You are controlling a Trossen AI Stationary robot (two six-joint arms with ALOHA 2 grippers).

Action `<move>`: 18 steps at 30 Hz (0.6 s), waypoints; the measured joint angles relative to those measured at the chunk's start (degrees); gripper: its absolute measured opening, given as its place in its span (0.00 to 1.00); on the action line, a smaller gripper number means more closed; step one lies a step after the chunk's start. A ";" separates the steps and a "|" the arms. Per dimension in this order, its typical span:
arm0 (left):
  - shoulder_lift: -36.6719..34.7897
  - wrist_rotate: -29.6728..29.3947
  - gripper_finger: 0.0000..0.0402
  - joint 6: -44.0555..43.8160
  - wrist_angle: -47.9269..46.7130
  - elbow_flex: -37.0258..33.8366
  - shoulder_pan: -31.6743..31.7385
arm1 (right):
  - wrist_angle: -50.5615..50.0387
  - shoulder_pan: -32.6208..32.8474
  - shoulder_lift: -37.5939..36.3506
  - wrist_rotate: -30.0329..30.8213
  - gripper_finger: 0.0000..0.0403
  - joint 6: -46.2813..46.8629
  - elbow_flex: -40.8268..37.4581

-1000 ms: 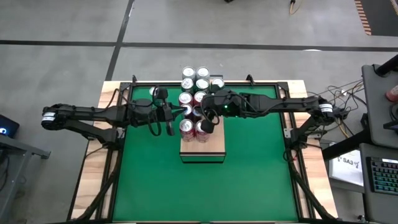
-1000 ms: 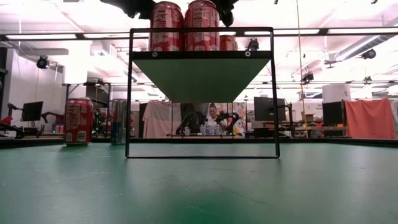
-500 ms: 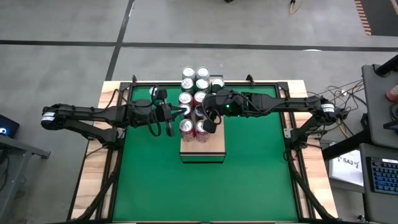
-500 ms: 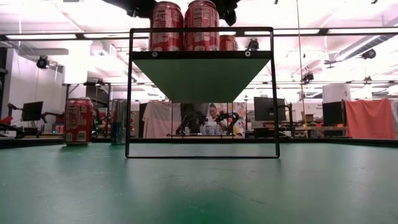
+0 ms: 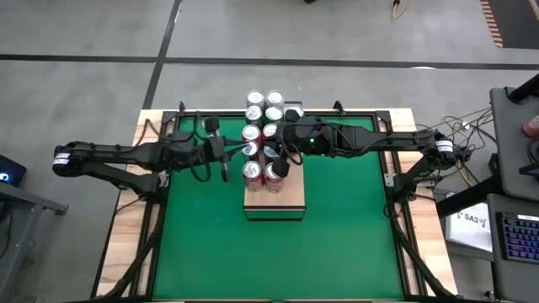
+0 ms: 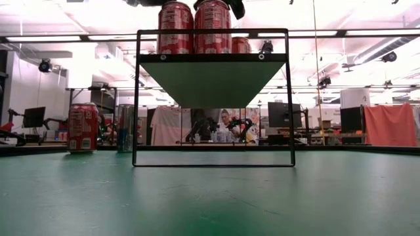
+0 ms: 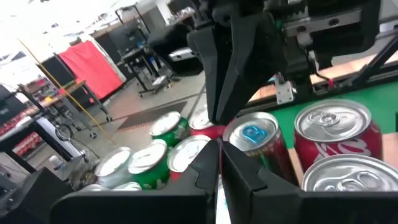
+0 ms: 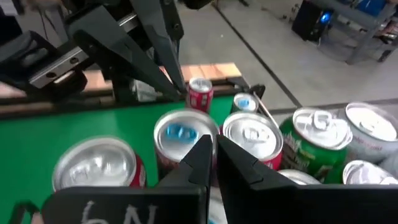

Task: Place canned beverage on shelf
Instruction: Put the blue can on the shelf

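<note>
High view: both pincers, left pincer (image 5: 226, 162) and right pincer (image 5: 284, 162), hang clenched and empty beside red aluminium cans (image 5: 263, 174) on the pale wooden shelf (image 5: 274, 204) near the green desk's (image 5: 337, 244) far edge.

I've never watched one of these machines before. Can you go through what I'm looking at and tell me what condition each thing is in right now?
Left gripper: shut, empty, beside the shelf cans.
Right gripper: shut, empty, over the middle of the shelf.
Shelf: standing level, cans at its back end, front bare.
Red cans on shelf: upright, side by side.
Cans on the back of the shelf: upright, clustered, unopened.
Red can on the mat: upright, on the green surface.
</note>
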 joint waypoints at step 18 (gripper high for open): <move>-16.33 3.72 0.00 -2.54 -4.92 -16.05 -0.01 | 1.26 0.20 -0.03 -2.03 0.03 4.65 0.11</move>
